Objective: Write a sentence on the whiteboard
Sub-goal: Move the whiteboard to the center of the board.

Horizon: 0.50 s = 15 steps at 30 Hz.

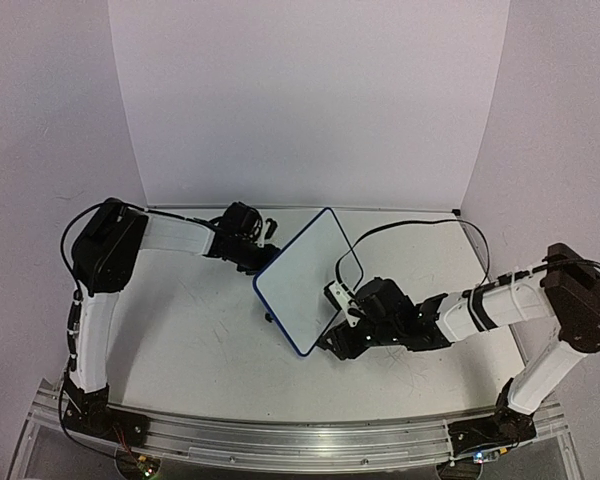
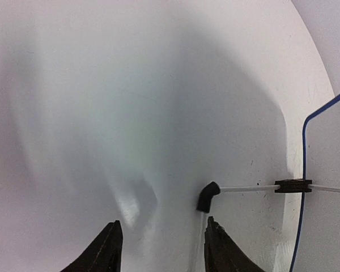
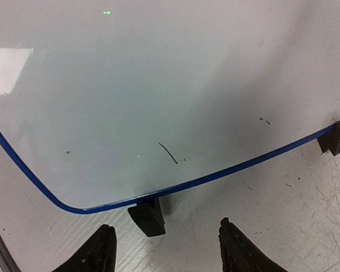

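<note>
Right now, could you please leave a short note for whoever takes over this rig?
Left claw: open, empty, behind the whiteboard by its wire stand.
Right claw: open, empty, at the board's front lower edge, near a black clip foot.
Done: board stands on its feet; only a short dark stroke shows on it.
To do: the sentence is not yet written; no marker is in view, so find one first.

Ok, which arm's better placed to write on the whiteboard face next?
Likely right. The right gripper, open, faces the whiteboard on its writing side, near a clip foot. The left gripper, also open, sits off the board's edge by the wire stand. Neither holds anything.
</note>
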Tool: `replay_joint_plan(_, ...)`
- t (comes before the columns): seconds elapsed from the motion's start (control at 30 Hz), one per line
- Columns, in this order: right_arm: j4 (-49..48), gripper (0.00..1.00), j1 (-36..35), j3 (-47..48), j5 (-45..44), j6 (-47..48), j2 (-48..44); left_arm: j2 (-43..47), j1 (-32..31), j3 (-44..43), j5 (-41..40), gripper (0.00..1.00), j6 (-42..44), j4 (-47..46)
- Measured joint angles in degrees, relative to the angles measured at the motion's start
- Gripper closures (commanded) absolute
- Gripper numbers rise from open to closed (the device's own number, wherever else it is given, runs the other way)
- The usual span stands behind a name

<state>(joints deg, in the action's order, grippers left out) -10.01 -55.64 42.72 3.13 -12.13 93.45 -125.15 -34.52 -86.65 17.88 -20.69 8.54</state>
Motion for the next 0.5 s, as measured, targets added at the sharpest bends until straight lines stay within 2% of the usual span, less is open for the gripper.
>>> replay_joint_plan(0.17,-2.37,0.49,-1.27,-0.83,-0.5,2.69,3.01,11.21,4.46,3.7,-4.84,0.4,-0.13,4.96)
replay_joint_plan(0.43,-3.92,0.84,-5.19,2.19,-5.02,2.12,9.74,30.44,3.92,13.0,-12.41,0.39,-0.14,8.04)
replay_joint_plan(0.5,-3.43,0.88,-6.14,3.7,-7.36,0.13,11.11,34.32,3.69,16.99,-14.2,0.38,-0.88,8.43)
